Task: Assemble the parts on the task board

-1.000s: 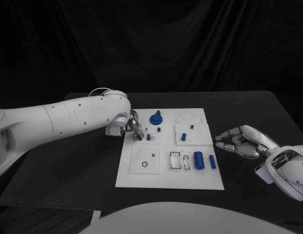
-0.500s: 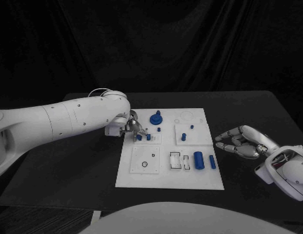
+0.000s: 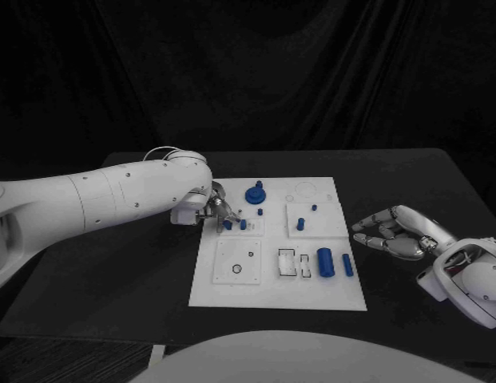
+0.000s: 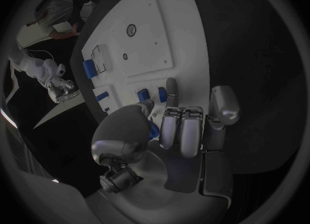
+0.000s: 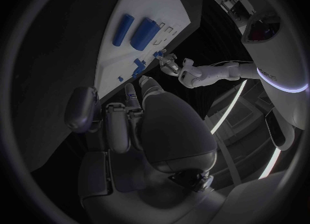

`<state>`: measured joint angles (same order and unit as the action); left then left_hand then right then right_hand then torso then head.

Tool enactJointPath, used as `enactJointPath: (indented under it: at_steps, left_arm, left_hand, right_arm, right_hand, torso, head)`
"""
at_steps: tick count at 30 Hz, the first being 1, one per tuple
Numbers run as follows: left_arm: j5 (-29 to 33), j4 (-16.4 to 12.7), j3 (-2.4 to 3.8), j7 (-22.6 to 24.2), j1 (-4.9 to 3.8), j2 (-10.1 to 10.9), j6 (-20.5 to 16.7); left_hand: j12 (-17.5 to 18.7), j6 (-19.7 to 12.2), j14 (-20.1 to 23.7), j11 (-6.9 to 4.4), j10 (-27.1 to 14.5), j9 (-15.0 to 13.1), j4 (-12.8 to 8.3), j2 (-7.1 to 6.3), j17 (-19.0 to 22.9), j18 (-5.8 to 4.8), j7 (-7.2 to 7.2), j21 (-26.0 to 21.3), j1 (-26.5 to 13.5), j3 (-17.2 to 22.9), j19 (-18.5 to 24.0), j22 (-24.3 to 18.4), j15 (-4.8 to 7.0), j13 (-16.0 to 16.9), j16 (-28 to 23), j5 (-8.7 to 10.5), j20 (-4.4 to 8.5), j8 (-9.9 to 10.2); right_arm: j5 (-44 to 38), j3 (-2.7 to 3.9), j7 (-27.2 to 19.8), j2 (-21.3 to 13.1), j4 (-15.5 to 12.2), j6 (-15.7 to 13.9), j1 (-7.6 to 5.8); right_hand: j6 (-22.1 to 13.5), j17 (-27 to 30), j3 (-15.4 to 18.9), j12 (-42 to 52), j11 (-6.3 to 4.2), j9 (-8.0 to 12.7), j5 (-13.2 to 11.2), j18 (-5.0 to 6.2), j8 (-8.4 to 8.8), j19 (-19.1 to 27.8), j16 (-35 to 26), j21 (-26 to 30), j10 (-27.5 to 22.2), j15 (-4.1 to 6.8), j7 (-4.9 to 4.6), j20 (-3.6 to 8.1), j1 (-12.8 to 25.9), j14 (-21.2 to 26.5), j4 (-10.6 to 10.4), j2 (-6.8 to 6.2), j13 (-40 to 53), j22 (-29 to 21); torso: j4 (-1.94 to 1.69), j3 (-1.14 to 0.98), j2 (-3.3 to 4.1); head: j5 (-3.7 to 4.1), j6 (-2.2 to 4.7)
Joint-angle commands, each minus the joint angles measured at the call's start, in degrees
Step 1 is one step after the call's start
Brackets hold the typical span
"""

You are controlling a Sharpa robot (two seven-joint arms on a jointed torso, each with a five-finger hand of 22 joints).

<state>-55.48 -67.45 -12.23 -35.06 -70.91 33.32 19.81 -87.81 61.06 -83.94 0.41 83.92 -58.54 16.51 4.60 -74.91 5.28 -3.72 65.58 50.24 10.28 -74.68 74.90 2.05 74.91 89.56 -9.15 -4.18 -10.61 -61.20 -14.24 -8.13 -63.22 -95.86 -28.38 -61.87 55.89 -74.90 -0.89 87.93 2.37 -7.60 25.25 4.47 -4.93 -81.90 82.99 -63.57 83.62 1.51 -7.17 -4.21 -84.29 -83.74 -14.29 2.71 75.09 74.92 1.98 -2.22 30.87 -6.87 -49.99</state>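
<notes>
The black table carries the white task board, which lies flat near its middle, long side running away from the robot. Bare dark tabletop shows on both sides of the board and beyond its far edge. A dark curtain hangs behind the table.

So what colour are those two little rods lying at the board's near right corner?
Blue rods, clearest in the head view.

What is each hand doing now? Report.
Left hand: pinching a small blue part over the white task board.
Right hand: fingers curled, holding nothing.
</notes>
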Motion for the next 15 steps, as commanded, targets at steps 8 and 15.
enactJointPath:
  at_steps: [8,15]
  left_arm:
    - [0.2,-0.8,-0.08,2.6,0.27,0.1,-1.9]
    - [0.2,-1.1,-0.08,3.1,0.27,0.4,-2.5]
  left_hand:
    - [-0.6,0.0,-6.1,-0.94,4.2,-1.2,-0.8,0.63,-15.1,0.01,0.91,1.0,4.0,0.6,-1.1,8.1,0.79,13.6,0.4,-9.08,0.49,-0.7]
    - [-0.6,-0.2,-6.1,-1.12,4.2,-1.4,-2.3,0.59,-15.1,-0.01,1.05,1.1,6.5,2.9,-1.1,8.1,0.96,13.6,0.4,-13.80,0.68,-0.5]
  right_arm:
    - [0.0,0.02,1.0,0.1,0.1,0.6,0.18]
    - [0.0,0.02,1.2,0.1,0.3,0.7,0.19]
  right_hand:
    - [0.3,-7.9,-0.5,-0.4,-0.05,0.1,0.5,0.62,0.26,0.3,-0.2,0.3,4.2,0.26,0.04,-0.08,-0.7,-4.2,0.1,0.03,12.6,8.3]
    - [0.3,-7.9,-0.6,-0.4,-0.04,0.1,0.5,0.63,0.27,0.3,-0.3,0.3,4.2,0.26,0.02,-0.08,-0.7,-4.2,0.0,0.06,12.6,8.3]
  torso:
    - [0.02,0.00,-0.03]
    - [-0.03,-0.01,0.01]
  head:
    - [-0.04,-0.01]
    - [0.01,-0.01]
